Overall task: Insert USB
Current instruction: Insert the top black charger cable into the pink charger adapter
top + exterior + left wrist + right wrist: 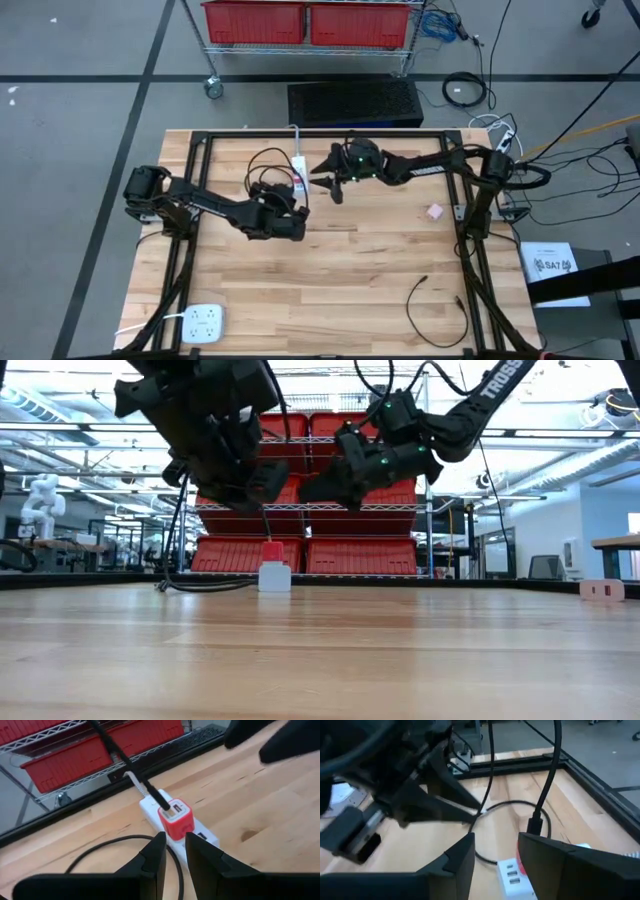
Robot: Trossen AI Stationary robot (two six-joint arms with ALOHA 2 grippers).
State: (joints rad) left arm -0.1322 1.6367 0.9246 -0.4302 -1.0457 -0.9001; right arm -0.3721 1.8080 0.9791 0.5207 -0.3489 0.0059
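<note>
Since the cable (125, 762) is thin and limp, it'll prob flop if held far from its end, so the stiff black plug (161, 800) is the place to pinch, sides flat between the pads; light, small, a bit slick, and easy to cock sideways in the port, I'd guess

Left wrist view, near to far: left gripper (175, 854) has its fingers (152, 862) narrowly apart w/ nothing between them. Just beyond the tips sits the red charger (176, 820) on the white power strip (200, 836). The plug's tip is at the charger's top port, looks seated or nearly so, can't tell how deep. Cable runs up and away from there. A slack loop of it lies on the table (260, 810) beside the strip

Right wrist view: right gripper (495, 851) fingers are spread, holding nothing; plug and cable stand just past the gap, the strip below, the left arm close by on the left

High view: left gripper (297, 205) sits just beside the strip (298, 172), right gripper (328, 182) close on the other side, both near the table's far edge. A second loose cable (435, 310) lies well apart by the near edge, w/ a white adapter (203, 322) at the near left corner
</note>
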